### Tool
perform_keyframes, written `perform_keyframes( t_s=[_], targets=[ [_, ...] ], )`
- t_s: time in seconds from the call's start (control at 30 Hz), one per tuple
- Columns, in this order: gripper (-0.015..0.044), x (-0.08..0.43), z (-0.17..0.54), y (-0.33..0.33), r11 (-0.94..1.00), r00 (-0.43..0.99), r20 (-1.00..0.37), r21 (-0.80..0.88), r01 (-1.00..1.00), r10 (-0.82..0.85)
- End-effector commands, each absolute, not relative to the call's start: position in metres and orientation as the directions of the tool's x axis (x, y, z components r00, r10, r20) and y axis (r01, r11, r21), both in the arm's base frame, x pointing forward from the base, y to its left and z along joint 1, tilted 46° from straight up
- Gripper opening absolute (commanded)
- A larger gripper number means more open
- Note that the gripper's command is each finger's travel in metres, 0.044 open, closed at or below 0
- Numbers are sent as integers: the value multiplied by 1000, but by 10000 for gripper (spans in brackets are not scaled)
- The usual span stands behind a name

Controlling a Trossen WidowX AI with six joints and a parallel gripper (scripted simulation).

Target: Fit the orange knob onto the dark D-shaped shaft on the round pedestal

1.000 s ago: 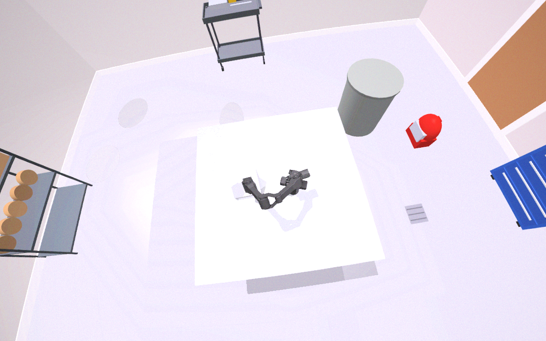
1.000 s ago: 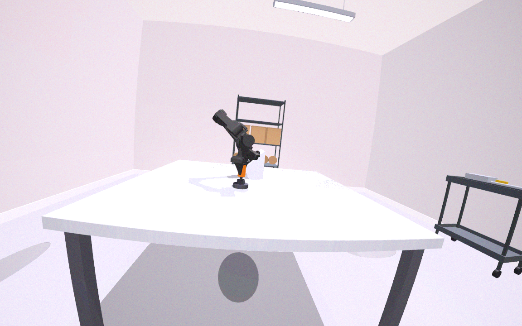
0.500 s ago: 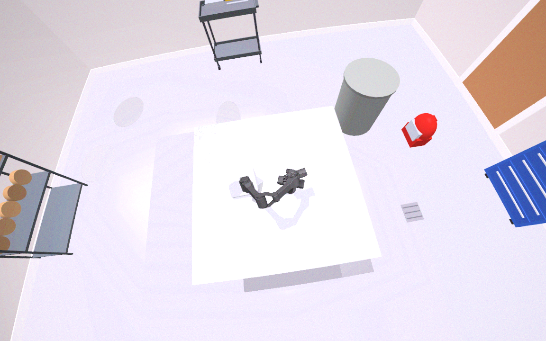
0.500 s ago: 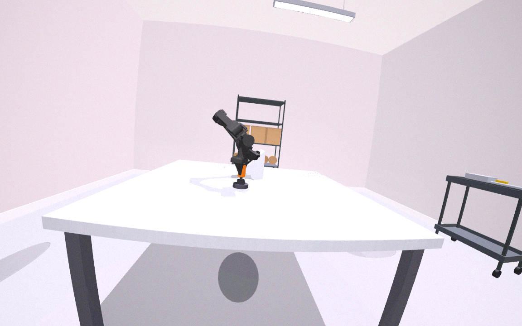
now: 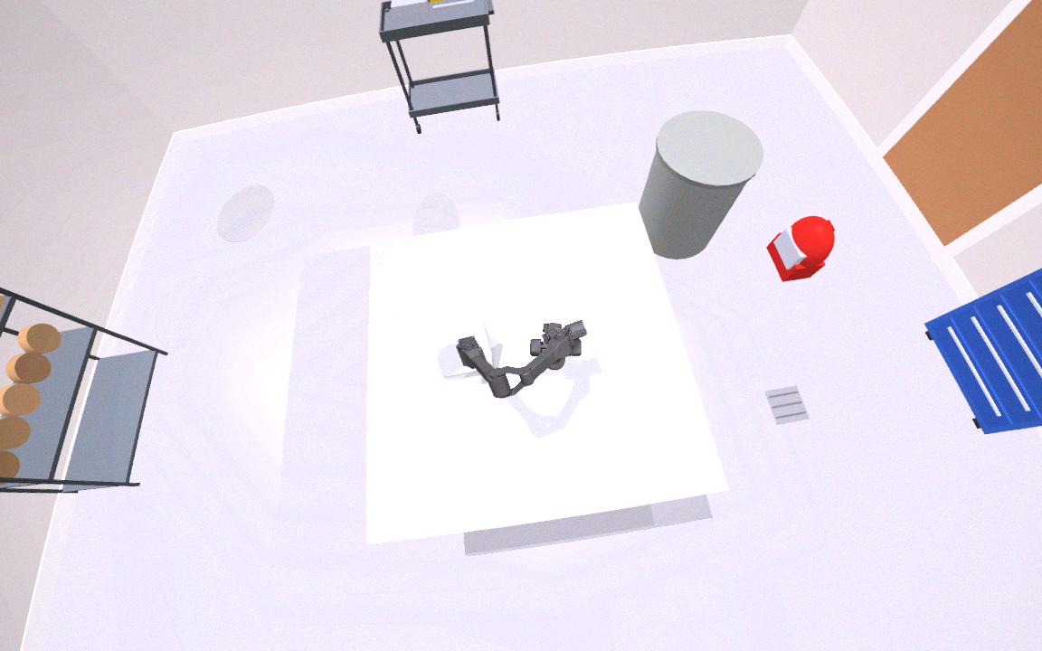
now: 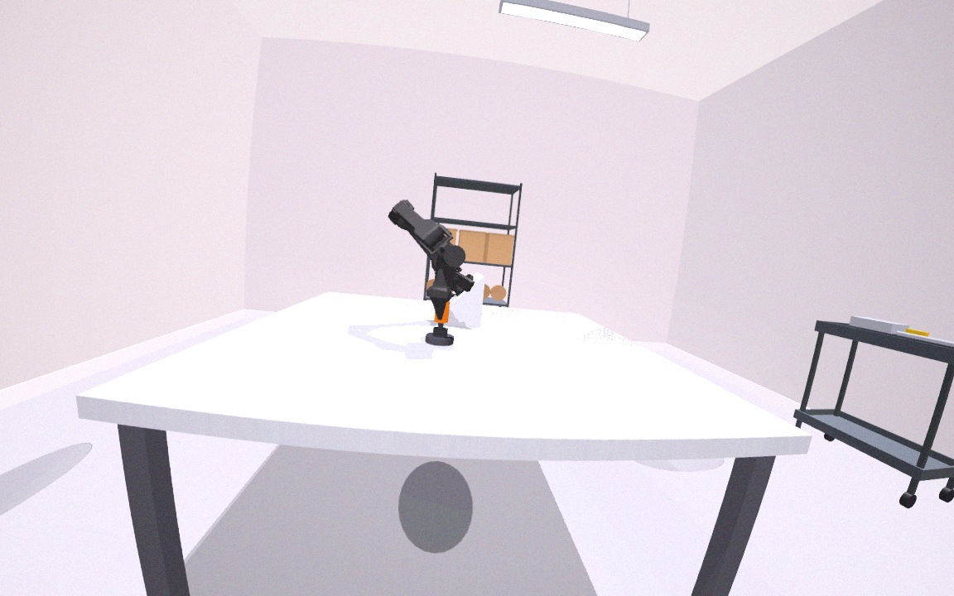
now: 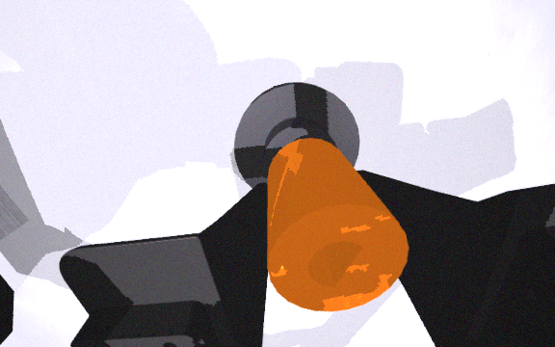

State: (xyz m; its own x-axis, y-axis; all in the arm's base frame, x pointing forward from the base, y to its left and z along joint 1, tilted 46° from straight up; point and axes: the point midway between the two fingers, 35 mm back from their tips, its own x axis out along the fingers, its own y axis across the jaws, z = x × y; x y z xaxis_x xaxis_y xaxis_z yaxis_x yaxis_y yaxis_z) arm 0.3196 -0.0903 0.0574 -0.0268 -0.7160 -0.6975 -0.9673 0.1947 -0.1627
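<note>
The orange knob (image 6: pixel 441 314) (image 7: pixel 335 231) is a tall upright cylinder. Its near end face in the wrist view has a darker patch with a straight edge. My gripper (image 6: pixel 440 310) (image 7: pixel 310 185) is shut on the knob, one finger on each side. The dark round pedestal (image 6: pixel 439 340) (image 7: pixel 258 120) stands on the table below the knob. In the exterior view a short dark stretch of the shaft (image 6: pixel 440 325) shows between knob and pedestal. The knob is not down on the pedestal. The shaft's flat side is hidden. The knob cannot be made out in the top view.
The white table (image 5: pixel 443 469) (image 6: pixel 362 385) carries the dark arm (image 5: pixel 500 380) (image 6: pixel 421 226). A white block (image 5: pixel 453 362) (image 6: pixel 471 305) stands by the arm's base, behind the gripper in the exterior view. A grey bin (image 5: pixel 690 193), a red object and a cart stand off the table.
</note>
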Motion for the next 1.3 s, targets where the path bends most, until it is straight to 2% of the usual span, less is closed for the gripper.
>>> perform_keyframes(
  t_s=[0.0,0.67,0.9,1.27],
  targets=[
    [0,319,57,-91,180,-25,-697,-150,-972,-717],
    [0,319,58,-89,180,-25,-697,-150,-972,-716],
    [0,320,58,-90,43,-25,-697,-8,-999,-717],
    [0,320,55,-93,36,-25,-697,-1,-999,-717]
  ],
)
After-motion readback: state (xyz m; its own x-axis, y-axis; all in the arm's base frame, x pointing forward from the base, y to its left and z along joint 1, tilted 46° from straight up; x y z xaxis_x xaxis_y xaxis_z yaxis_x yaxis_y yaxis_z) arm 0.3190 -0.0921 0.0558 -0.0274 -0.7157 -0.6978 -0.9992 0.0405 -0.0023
